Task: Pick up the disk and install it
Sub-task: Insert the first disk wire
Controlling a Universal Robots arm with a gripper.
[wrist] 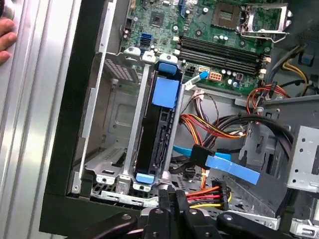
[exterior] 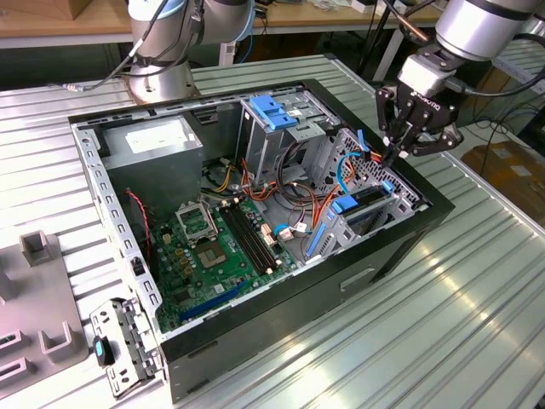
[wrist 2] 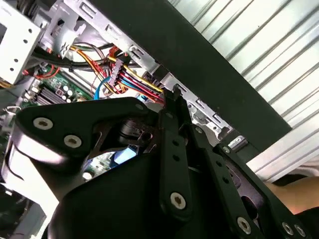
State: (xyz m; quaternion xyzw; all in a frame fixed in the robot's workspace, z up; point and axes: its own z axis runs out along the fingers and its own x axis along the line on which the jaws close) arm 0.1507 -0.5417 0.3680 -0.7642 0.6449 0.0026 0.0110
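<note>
Jaws of the gripper (exterior: 400, 155) pinched together, holding a cable, poised above the bundled cables (wrist: 212, 191). The disk (wrist: 158, 130) sits in its bay on blue rails, at the case's right edge in the exterior view.

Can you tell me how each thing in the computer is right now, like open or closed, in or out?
computer case: lying on its side, side panel off, insides showing.
disk: sitting in its bay in the case, blue rails on.
gripper: above the case's edge by the disk bay, holding a cable.
processor socket: empty, latch frame open beside it.
memory slots: empty.
</note>
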